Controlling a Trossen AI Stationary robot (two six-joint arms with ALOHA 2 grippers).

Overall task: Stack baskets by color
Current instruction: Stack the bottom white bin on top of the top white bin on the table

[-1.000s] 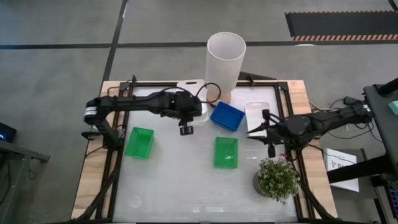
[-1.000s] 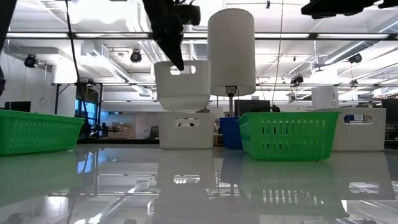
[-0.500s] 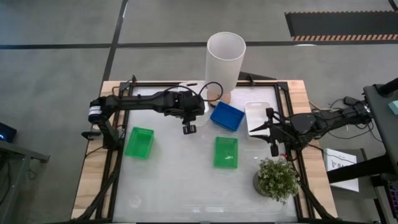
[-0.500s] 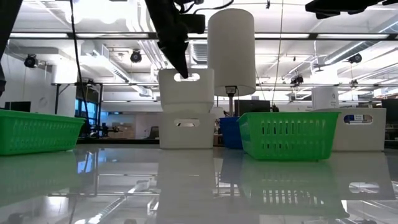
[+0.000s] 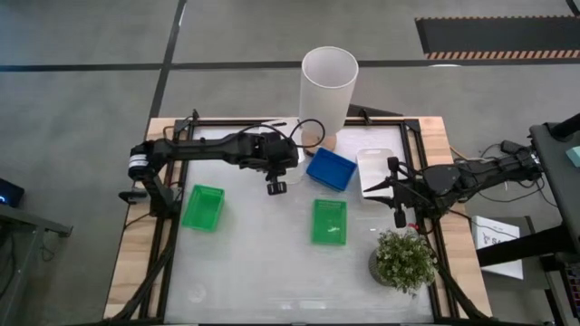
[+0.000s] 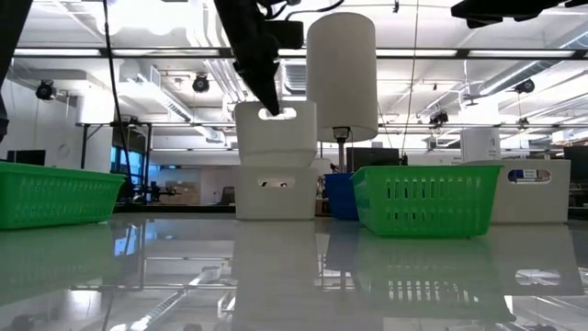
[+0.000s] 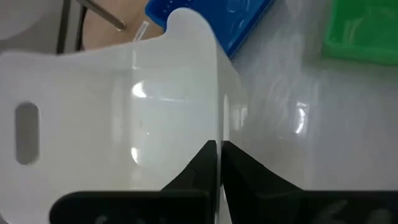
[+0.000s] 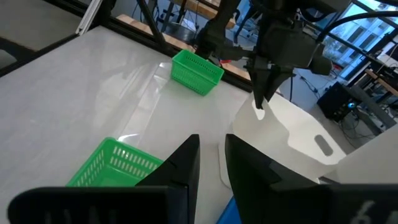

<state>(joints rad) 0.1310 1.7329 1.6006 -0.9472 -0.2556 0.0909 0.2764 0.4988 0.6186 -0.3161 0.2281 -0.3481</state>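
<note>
left gripper [image 7: 217, 163]: fingers pinched together on the rim of the upper white basket [image 6: 275, 125], at the table's far side, just left of the tall white cylinder [image 5: 328, 81].
upper white basket: nested partway into the lower white basket [image 6: 275, 191]; handle slot up by the fingertip in the low view.
right gripper [image 5: 391, 192]: hovers over the table's right side with nothing between its fingers, which stand a narrow gap apart in the right wrist view.
third white basket [image 5: 374, 168]: flat on the table, right side, just behind the right gripper.
blue basket [image 5: 330, 168]: between the white stack and the third white basket, turned at an angle.
green baskets: one at the left edge [image 5: 203, 206], one near the middle [image 5: 329, 221], well apart, unstacked.
potted plant [image 5: 404, 260]: near right corner of the table [image 5: 263, 272].
</note>
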